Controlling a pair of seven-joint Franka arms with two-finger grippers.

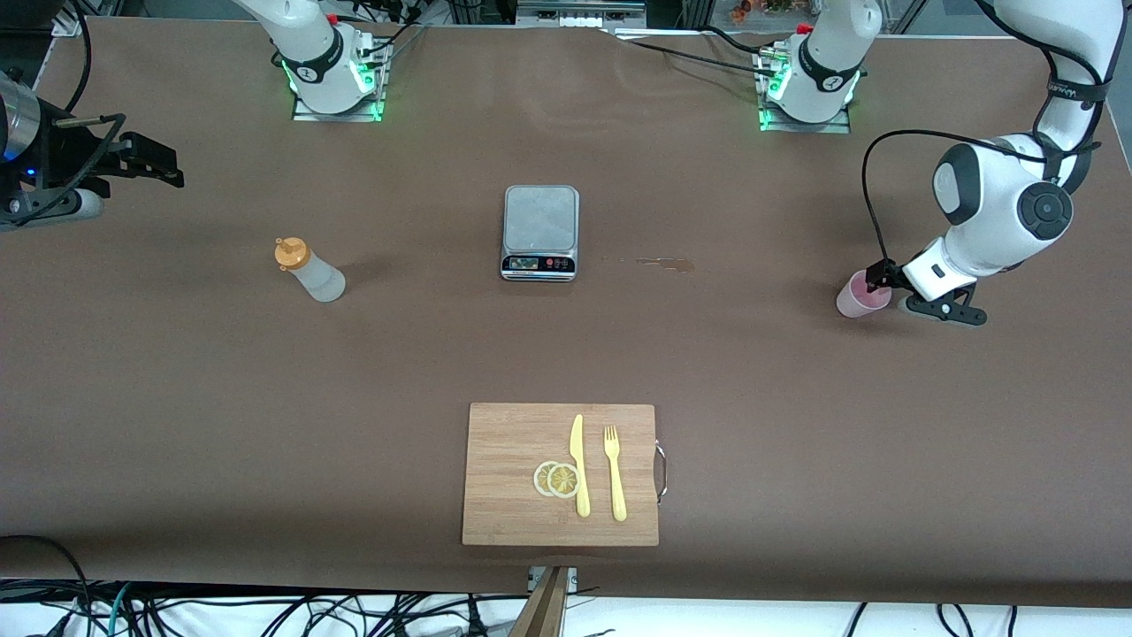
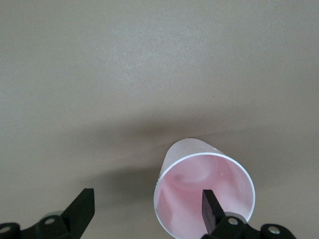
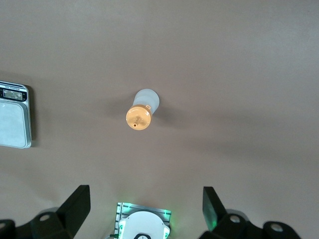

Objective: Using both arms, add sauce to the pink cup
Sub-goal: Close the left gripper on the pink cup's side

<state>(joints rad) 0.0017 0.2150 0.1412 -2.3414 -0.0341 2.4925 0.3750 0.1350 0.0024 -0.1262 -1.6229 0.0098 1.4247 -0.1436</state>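
Nearest to the front camera, a wooden cutting board [image 1: 561, 474] lies on the brown tabletop [image 1: 796, 425] with two lemon slices [image 1: 557, 479], a yellow knife [image 1: 579, 465] and a yellow fork [image 1: 615, 472]. Farther from the camera, toward the left arm's end, the pink cup [image 1: 860, 295] stands upright, and the left tool [image 1: 893, 294] is low at its rim. This tool is open; one finger [image 2: 211, 208] sits inside the cup's mouth and the other outside, so the wall is between them but not yet squeezed. The sauce bottle [image 1: 309, 270] stands toward the right arm's end, well apart from the cup, its orange cap [image 3: 138, 117] pointing up. The right tool [image 3: 144, 206] hangs open, high over the tabletop, with the bottle ahead of it and below. A kitchen scale [image 1: 540, 232] lies between the two.
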